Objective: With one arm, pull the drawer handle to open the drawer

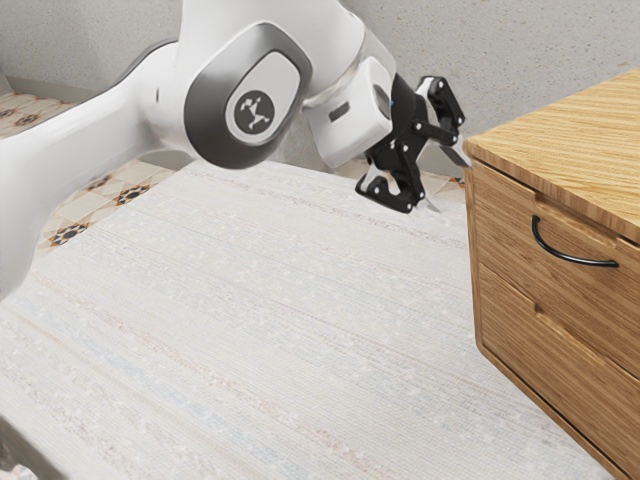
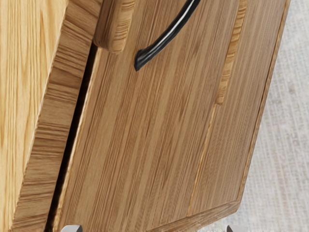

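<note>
A wooden cabinet [image 1: 560, 150] stands at the exterior view's right, with two drawer fronts. The upper drawer [image 1: 520, 235] carries a curved black handle [image 1: 570, 252] and sits flush with the lower front. My black gripper [image 1: 446, 180] hovers just off the cabinet's near top corner, to the left of the handle and apart from it. Its jaws stand open with nothing between them. In the wrist view the handle [image 2: 166, 36] lies ahead of the hand on the drawer front [image 2: 159, 135], and two fingertips [image 2: 71, 227] show wide apart.
The pale woven tabletop [image 1: 280, 330] stretches in front of the cabinet. The lower drawer [image 1: 570, 370] has no handle that I can see. A grey wall [image 1: 520, 50] stands behind, and patterned floor tiles [image 1: 90, 200] show at the exterior view's left.
</note>
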